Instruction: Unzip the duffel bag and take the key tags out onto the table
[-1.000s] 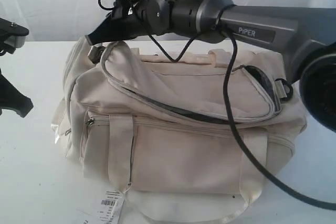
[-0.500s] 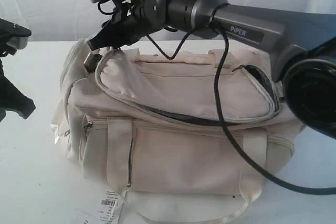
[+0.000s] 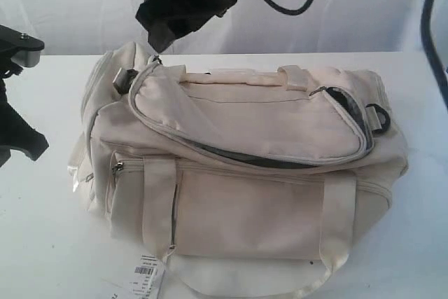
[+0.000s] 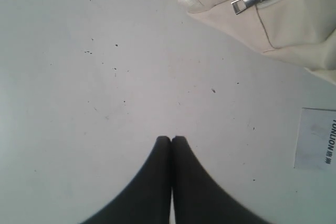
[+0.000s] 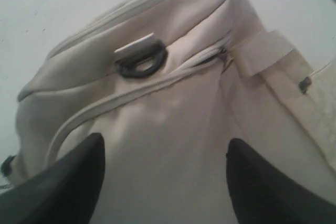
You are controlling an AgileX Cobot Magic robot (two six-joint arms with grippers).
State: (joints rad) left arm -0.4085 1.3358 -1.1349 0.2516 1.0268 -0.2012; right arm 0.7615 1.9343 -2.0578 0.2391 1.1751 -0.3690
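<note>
Cream-beige fabric duffel bag [image 3: 238, 201] sits on the wide white table [image 3: 42, 243], top zip open onto dark lining, black right gripper [image 3: 159, 36] above one end. Left wrist: left gripper [image 4: 171, 141] pinched closed, empty, over the table. Right wrist: fingers [image 5: 73, 182] spread wide, empty. Next, likely reaching inside for the unseen key tags.

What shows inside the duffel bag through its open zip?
Only a dark lining strip under the top flap of the duffel bag. The flap hides the rest; no key tags show.
</note>
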